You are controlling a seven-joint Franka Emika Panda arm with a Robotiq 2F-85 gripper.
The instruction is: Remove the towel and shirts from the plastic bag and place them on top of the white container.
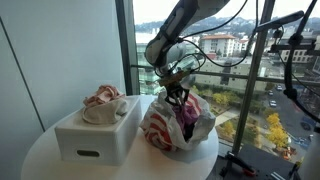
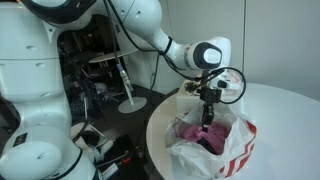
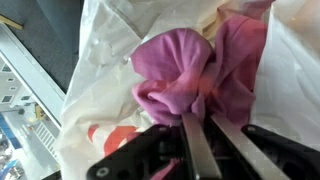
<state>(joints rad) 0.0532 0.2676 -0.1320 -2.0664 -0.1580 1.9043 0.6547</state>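
The plastic bag point(image 1: 160, 132) point(image 2: 232, 152) point(image 3: 98, 92), white with red rings, stands open on the round table beside the white container point(image 1: 92, 138). A magenta shirt point(image 3: 180, 68) point(image 2: 205, 138) point(image 1: 189, 118) lies bunched in the bag's mouth. My gripper point(image 3: 207, 120) point(image 1: 178, 98) point(image 2: 208, 112) reaches down into the bag. Its fingers point(image 3: 192, 145) are shut, pinching a fold of the magenta shirt. On the container's lid rest a pale pink and white shirt point(image 1: 100, 96) and the pale towel point(image 1: 108, 112). A dark garment deeper in the bag is partly hidden.
The white round table point(image 1: 50, 160) point(image 2: 290, 110) carries the container and the bag, and its rim is close to both. A glass window wall point(image 1: 250, 100) stands right behind the bag. Dark equipment and a small round pedestal table sit off the table.
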